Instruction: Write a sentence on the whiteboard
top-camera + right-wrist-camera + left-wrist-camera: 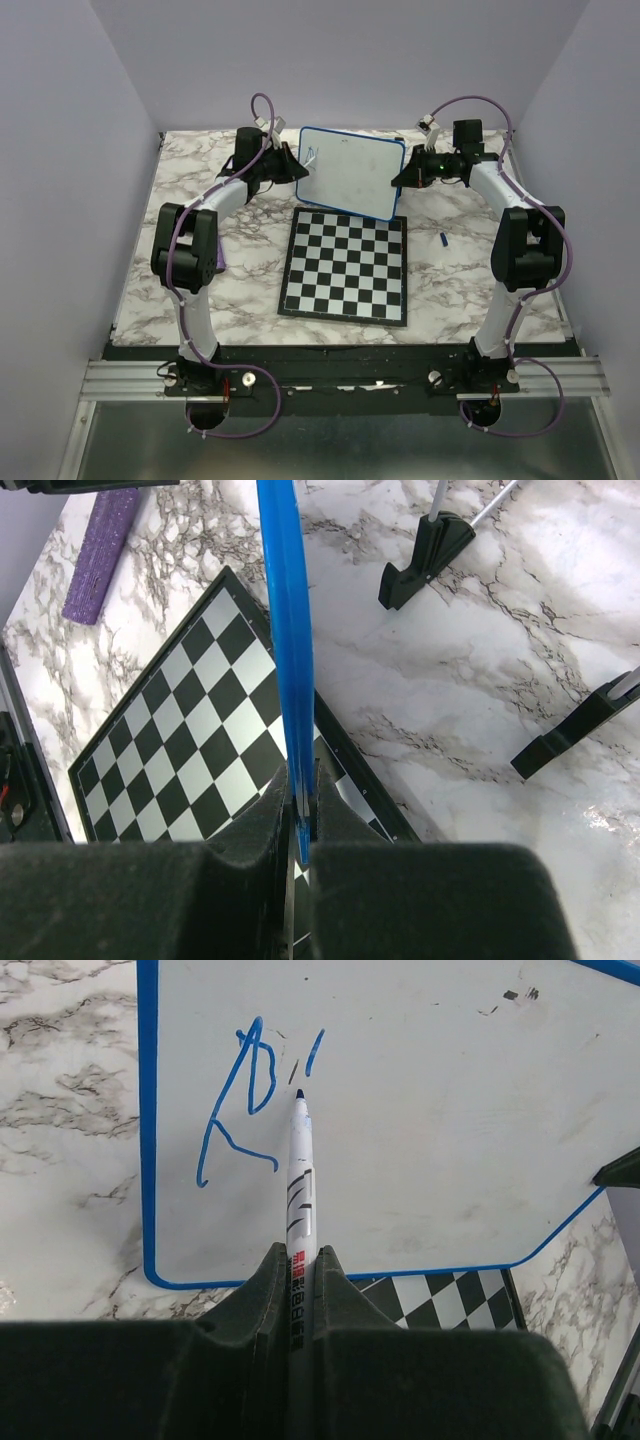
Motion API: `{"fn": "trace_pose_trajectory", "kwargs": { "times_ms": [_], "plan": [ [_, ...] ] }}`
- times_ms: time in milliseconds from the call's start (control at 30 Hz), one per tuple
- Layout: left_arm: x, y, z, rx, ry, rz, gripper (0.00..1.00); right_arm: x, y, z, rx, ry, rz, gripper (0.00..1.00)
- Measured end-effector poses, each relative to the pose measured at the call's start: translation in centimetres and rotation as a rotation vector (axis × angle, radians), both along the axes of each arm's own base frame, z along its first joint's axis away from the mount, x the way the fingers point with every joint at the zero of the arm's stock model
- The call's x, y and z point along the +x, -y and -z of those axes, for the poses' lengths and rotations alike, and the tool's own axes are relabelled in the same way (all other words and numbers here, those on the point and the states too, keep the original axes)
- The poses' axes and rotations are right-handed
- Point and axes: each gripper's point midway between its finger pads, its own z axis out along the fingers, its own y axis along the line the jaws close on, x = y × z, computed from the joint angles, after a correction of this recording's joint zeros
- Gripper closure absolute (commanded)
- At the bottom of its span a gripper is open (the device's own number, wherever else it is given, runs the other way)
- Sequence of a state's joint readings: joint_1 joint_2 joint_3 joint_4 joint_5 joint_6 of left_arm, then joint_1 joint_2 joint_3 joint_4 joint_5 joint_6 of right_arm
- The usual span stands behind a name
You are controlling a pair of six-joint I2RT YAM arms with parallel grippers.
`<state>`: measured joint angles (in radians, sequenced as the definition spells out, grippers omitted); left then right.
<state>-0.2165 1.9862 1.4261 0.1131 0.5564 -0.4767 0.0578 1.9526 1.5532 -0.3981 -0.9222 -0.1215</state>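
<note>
Blue marker strokes, the start of the sentence (232, 1088), sit at ten o'clock on the whiteboard (440, 1130): an R-like letter and a short tick. The board stands tilted at twelve o'clock of the chessboard (347, 268). At the board's nine o'clock, the left gripper (300, 1252) is clamped on a white marker (300, 1170), its tip just beside the strokes. At three o'clock, the right gripper (303, 792) pinches the board's blue rim.
</note>
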Motion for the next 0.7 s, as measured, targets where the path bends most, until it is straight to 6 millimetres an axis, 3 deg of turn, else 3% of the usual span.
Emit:
{"fn": "trace_pose_trajectory", "kwargs": {
  "times_ms": [233,700],
  "plan": [
    [0.01,0.00,0.94,0.007,-0.026,0.000,1.00,-0.01,0.00,0.00,0.000,-0.001,0.000,1.00],
    [0.00,0.32,0.85,-0.004,-0.028,0.020,1.00,0.00,0.02,0.02,0.000,-0.001,0.001,1.00]
  ]
}}
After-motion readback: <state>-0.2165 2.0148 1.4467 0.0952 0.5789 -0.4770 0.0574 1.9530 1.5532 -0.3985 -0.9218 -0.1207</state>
